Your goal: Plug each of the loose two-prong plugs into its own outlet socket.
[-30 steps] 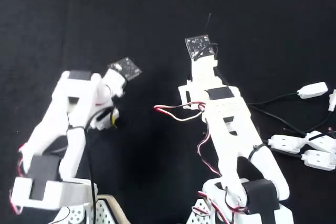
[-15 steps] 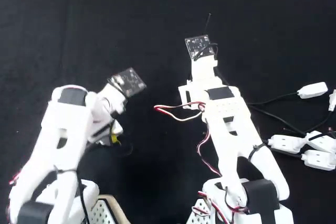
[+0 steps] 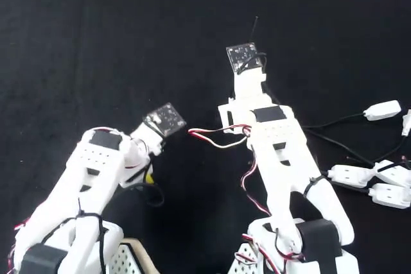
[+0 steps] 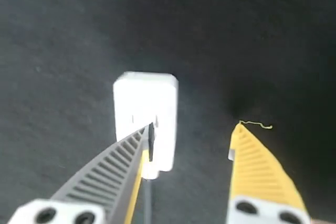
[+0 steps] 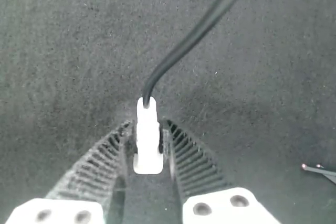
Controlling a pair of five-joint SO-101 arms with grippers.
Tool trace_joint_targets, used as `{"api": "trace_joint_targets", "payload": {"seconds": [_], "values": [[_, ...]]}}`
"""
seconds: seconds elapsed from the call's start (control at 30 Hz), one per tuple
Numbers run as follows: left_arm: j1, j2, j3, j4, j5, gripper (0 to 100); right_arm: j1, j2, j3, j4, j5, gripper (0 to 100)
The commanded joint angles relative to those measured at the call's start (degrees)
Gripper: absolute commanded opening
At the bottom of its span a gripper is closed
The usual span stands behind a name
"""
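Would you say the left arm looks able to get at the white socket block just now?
Probably yes: the left gripper hangs open right over the white socket block, with nothing between them, though off-centre.

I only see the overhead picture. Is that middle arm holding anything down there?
Observer: Yes. Its wrist camera shows the right gripper closed on a small white plug, with a black cable running off it.
Operator: And the other arm?
Observer: The left gripper is open, one finger over a white socket block lying on the cloth.
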Motion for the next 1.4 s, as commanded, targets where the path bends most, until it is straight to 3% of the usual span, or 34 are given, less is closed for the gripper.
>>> {"api": "trace_joint_targets", "payload": {"seconds": [0.0,0.13,0.33,0.63,0.83,0.97,1.13,1.37], "values": [[-5.1,7.3,-2.6,-5.5,-3.4,25,0.5,-0.1,-1.9,-0.7,0.1,1.1],[-8.7,10.8,-6.6,-3.9,-5.6,25,0.5,-0.1,-1.9,-0.7,0.1,1.1],[-8.7,12.6,-7.4,-2.5,-8.3,24,0.5,-0.1,-1.8,-0.9,0.1,1.1],[-8.3,11.6,-11.2,0.4,-5.5,3,0.5,-0.1,-1.8,-1.0,0.1,1.1],[0.2,2.5,-10.9,9.1,-2.7,3,0.5,-0.1,-1.8,-1.0,0.1,1.1],[7.7,-5.9,-5.8,7.4,2.0,3,0.5,-0.2,-1.8,-0.8,0.1,1.1],[15.1,-10.8,3.0,3.4,2.6,3,0.5,-0.2,-1.9,-0.7,0.1,1.1],[16.5,-8.7,3.6,3.5,-1.8,4,0.5,-0.2,-1.8,-0.7,0.1,1.1]]}}
